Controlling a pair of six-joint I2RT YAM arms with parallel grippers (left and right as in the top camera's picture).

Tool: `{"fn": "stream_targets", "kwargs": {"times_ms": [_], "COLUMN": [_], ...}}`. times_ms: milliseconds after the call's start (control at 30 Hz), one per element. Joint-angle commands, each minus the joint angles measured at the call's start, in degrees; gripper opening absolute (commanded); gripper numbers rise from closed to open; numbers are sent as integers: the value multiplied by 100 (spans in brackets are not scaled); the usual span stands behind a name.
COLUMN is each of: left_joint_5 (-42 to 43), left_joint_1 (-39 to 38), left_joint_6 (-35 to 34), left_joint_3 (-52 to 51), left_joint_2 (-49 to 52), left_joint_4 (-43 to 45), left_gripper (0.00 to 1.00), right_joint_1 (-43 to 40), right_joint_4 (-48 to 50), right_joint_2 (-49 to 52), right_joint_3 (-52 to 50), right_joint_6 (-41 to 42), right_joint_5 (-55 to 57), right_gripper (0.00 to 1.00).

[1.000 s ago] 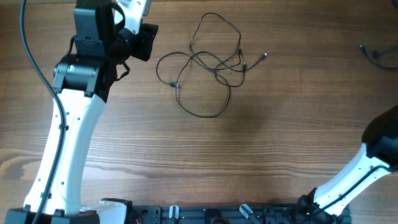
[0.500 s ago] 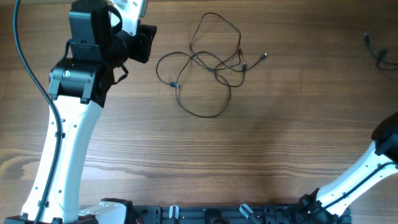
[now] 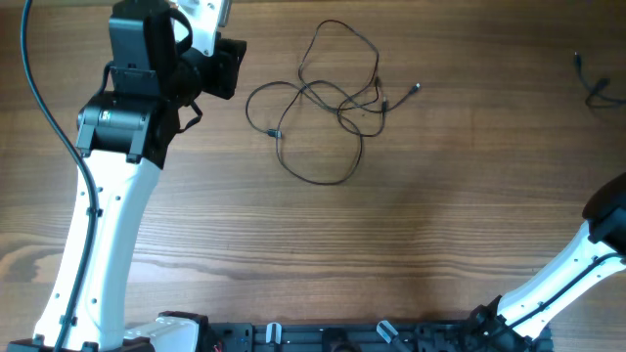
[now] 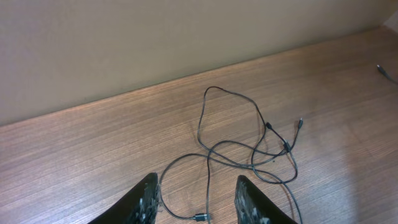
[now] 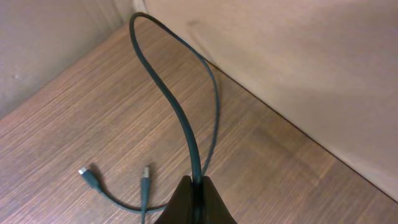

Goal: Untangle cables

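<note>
I had one cable (image 5: 180, 106) apart, my right gripper (image 5: 198, 186) clenched on it at the table's (image 3: 440, 215) far right corner. The tangle (image 3: 328, 103), seemingly two cords, lay far-centre, my left gripper (image 4: 198, 182) spread and empty beside it.

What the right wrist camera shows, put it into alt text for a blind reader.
The right gripper is shut on a dark cable that rises from the grip in a tall, narrow loop. Two small plug ends lie on the wooden table at lower left, with plain walls behind.
</note>
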Motion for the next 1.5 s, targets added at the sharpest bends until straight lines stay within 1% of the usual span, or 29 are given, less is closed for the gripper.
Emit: {"fn": "stream_targets", "kwargs": {"times_ms": [0, 133, 167, 200, 233, 300, 400, 500, 600, 800, 867, 900, 1067, 1167, 1200, 1300, 1467], "left_joint_5": [70, 70, 70, 70, 70, 70, 68, 68, 66, 44, 42, 42, -225, -372, -367, -393, -479], "left_joint_1": [0, 0, 0, 0, 0, 0, 0, 0, 0, 2, 2, 2, 0, 2, 0, 2, 2], "left_joint_6": [-87, -103, -101, -101, -101, -101, -101, -98, -74, 92, 273, 363, 376, 396, 496, 678, 680], "left_joint_3": [-24, -24, -24, -24, -24, -24, -24, -24, -24, -24, -24, -24, -24, -24, -24, -24, -24], "left_joint_2": [-155, -216, -229, -249, -269, -308, -365, -400, -431, -446, -446, -446, -446, -450, -450, -450, -461], "left_joint_4": [-15, -17, -17, -17, -17, -31, -39, -33, -35, -22, -33, -35, -59, -76, -76, -44, 125], "left_gripper": [41, 41, 41, 41, 41, 41, 41, 41, 41, 41, 41, 40, 40, 36, 36, 35, 36], "right_joint_1": [24, 24, 24, 24, 26, 28, 61, 81, 101, 227, 295, 348, 669, 918, 1005, 1274, 1856], "right_joint_4": [72, 76, 66, 61, 50, 11, -103, -144, -260, -638, -754, -817, -1099, -1241, -1338, -1661, -2166], "right_joint_2": [74, 76, 76, 76, 76, 70, -37, -258, -636, -1537, -1821, -1963, -2594, -2870, -2946, -3099, -3198], "right_joint_3": [131, 131, 131, 131, 131, 133, 133, 133, 133, 133, 133, 133, 133, 133, 133, 133, 133], "right_joint_6": [-142, -142, -140, -136, -140, -87, -52, 203, 409, 538, 638, 710, 719, 498, 509, 507, 564], "right_joint_5": [-411, -474, -472, -474, -472, -474, -470, -476, -516, -514, -511, -509, -468, -439, -317, -127, -122], "right_gripper": [4, 4, 15, 53, 89, 99, 100, 99, 100, 99, 99, 99, 99, 100, 99, 99, 99]}}
